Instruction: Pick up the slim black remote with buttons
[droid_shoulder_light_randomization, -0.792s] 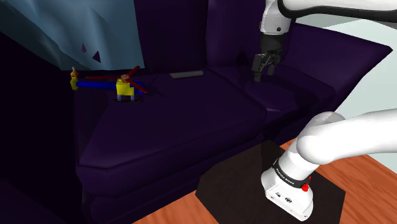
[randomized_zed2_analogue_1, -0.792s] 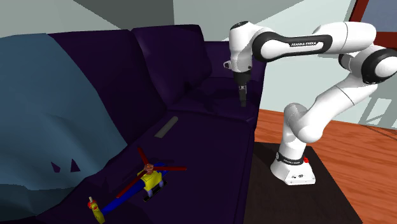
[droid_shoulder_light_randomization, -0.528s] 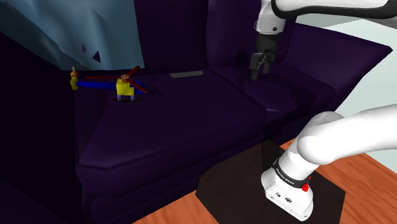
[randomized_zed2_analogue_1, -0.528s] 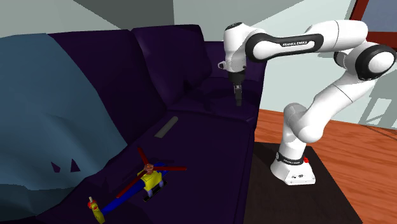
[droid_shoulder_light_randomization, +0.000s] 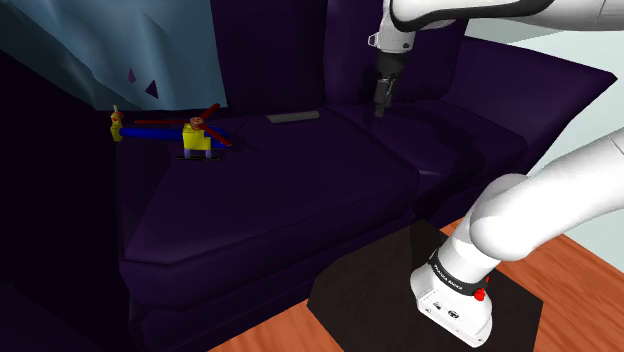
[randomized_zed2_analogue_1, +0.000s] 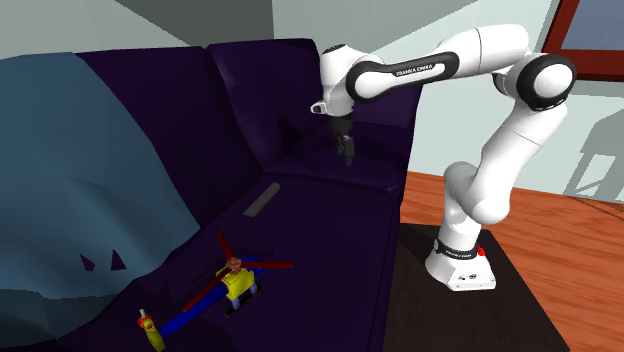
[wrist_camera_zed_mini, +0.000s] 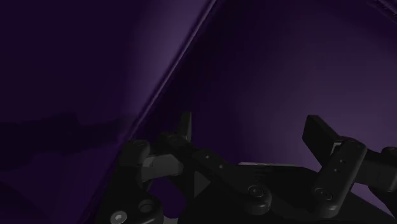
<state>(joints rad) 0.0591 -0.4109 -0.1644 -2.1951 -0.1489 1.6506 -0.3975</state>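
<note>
Dark purple sofa (droid_shoulder_light_randomization: 300, 190), smooth cushions. My gripper (droid_shoulder_light_randomization: 381, 103) hangs above the seat by the backrest, fingers apart, holding nothing. Remote (droid_shoulder_light_randomization: 293, 118): slim flat bar, drawn grey, buttons not discernible, lies on the seat to the shoulder view's left of my gripper, long axis along the backrest

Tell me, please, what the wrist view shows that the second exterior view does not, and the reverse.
From the wrist view: the gripper's two fingers standing apart, open, with nothing between them, near a cushion seam. From the second exterior view: the slim grey remote lying on the seat, apart from the gripper, also a toy helicopter, a blue blanket and the wooden floor. Shared: the gripper and the dark purple sofa.
</note>
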